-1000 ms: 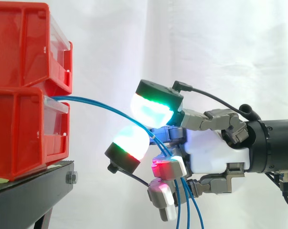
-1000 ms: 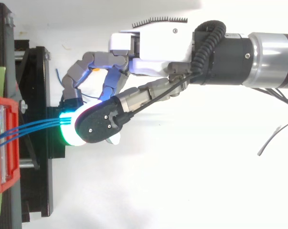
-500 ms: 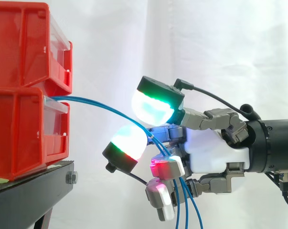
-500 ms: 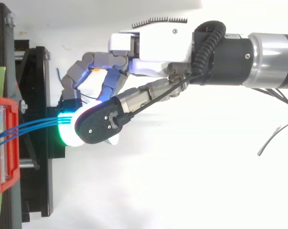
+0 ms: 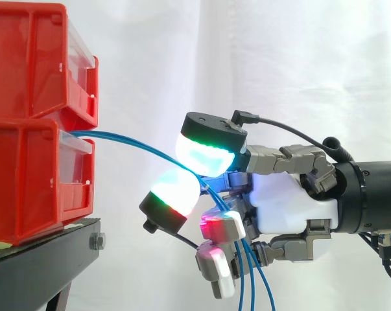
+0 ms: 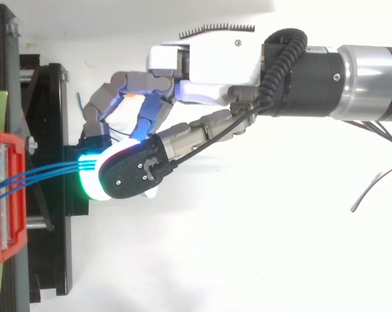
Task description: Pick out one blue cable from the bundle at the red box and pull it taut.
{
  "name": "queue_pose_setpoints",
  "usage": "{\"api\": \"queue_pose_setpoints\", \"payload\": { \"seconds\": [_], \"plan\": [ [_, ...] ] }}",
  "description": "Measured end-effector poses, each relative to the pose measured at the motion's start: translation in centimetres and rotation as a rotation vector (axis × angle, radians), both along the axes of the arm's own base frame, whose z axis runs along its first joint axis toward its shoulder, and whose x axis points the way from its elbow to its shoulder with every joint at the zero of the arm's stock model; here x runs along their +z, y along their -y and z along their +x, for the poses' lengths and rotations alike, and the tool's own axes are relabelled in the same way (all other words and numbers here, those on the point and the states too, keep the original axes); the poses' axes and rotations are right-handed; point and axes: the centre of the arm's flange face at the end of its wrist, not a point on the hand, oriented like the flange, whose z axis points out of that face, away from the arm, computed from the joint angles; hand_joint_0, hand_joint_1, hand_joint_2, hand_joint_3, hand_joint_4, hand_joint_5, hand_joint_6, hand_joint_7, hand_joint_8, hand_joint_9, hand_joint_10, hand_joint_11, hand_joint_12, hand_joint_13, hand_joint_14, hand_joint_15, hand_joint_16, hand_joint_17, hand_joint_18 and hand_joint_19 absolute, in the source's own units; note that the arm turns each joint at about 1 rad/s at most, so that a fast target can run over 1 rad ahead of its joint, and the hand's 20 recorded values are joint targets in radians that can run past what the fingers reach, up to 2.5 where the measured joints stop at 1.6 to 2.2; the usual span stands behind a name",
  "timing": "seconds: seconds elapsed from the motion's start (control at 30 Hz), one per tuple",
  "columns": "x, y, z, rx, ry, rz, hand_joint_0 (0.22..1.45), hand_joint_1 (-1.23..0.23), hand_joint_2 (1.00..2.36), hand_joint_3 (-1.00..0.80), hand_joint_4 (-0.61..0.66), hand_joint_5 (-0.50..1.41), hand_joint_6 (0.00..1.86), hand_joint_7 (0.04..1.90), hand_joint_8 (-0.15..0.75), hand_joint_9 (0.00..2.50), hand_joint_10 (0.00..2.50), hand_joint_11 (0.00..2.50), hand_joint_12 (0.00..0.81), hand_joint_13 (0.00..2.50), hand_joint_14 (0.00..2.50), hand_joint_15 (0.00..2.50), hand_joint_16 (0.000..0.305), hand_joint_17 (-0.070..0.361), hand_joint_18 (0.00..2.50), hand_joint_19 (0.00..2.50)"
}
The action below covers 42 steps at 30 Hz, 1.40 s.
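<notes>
White curtain [image 5: 299, 65] behind red plastic bins [image 5: 33, 175]; thin blue cables [image 5: 130, 142] in curled, round-padded robot hand [image 5: 286, 207]

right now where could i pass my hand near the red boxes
Free: above the blue cables, between the upper red box and the hand. Also under the cables, bordered by the lower red box, the black stand and the glowing fingertips. Crowded where the cables thread through the hand's curled fingers.

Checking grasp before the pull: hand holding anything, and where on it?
The blue cables, mid-span: the hand curls round them a little out from the red bin.
</notes>
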Motion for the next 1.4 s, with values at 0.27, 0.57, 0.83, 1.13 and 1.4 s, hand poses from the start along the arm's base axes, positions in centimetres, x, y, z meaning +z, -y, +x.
{"api": "queue_pose_setpoints", "payload": {
  "seconds": [0.27,0.57,0.83,1.13,1.4],
  "plan": [
    [-0.03,0.00,-0.03,0.000,-0.004,-0.003,0.73,-0.81,1.01,-0.33,-0.11,-0.17,0.97,1.07,0.230,1.14,0.03,0.90,0.304,0.95,0.03,0.72,0.048,0.108,0.75,0.69],
    [-0.03,0.01,-0.04,0.000,-0.004,-0.003,0.78,-0.85,1.00,-0.50,-0.15,-0.16,0.98,1.19,0.226,1.19,0.03,0.91,0.291,0.98,0.03,0.71,0.046,0.103,0.78,0.67],
    [-0.03,0.03,-0.04,0.000,-0.004,-0.003,0.75,-0.87,1.00,-0.50,-0.15,-0.15,0.98,1.20,0.224,1.20,0.03,0.93,0.291,0.98,0.03,0.71,0.045,0.102,0.79,0.67],
    [-0.04,0.02,-0.05,0.000,-0.004,-0.002,0.72,-0.87,1.00,-0.50,-0.15,-0.15,0.98,1.16,0.221,1.21,0.03,0.93,0.289,0.98,0.03,0.71,0.045,0.102,0.79,0.67],
    [-0.04,0.03,-0.05,0.000,-0.005,-0.003,0.71,-0.89,1.00,-0.50,-0.14,-0.15,0.98,1.10,0.217,1.21,0.03,0.93,0.290,0.98,0.03,0.72,0.045,0.102,0.78,0.67]
  ]
}}
